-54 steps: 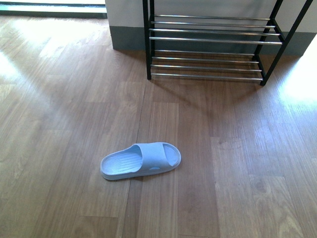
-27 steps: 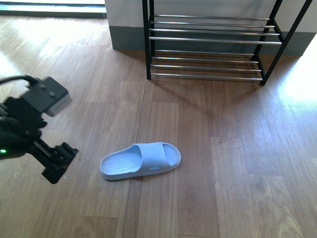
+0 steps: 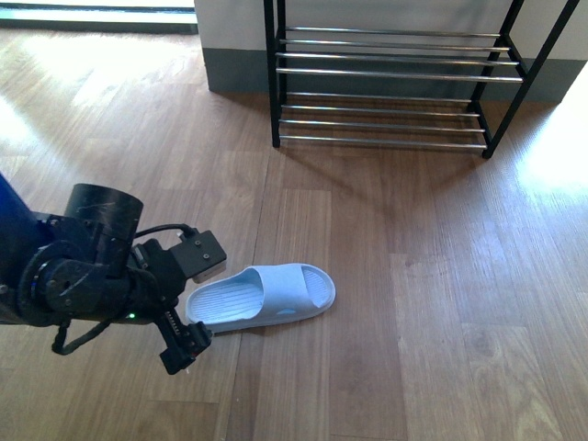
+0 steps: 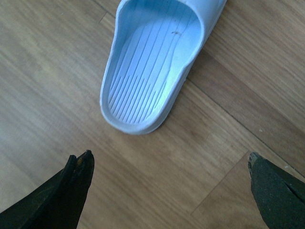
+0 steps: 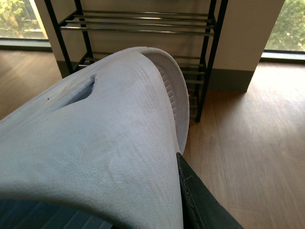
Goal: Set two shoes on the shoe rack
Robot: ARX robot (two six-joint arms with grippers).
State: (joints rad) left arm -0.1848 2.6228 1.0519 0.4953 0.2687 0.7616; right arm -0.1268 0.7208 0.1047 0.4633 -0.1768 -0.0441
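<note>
The slide (image 3: 262,296) lies flat on the floor (image 3: 413,322), sole down, well short of the rack (image 3: 395,73) by the wall. Our left gripper (image 4: 169,162) sits low just behind the slide's heel, jaws spread wide and empty. The heel lies just beyond the fingertips (image 4: 78,167), not between them. The other slide (image 5: 109,157) fills the right wrist view, raised off the floor. The right gripper (image 5: 196,206) shows only as one dark finger against that slide's edge, so we judge it clamped on.

If we close the left jaws here, we think they would catch nothing. If we push in off-centre, a tip could nudge the heel and send the light slide skating over the smooth boards. Its sidewall is low, so the tips may scrape the floor. On the right, the held slide hides much of the rack, so we could misjudge a tier, and a slide set across the bars could tip.

We can read no brand, label or writing anywhere.
</note>
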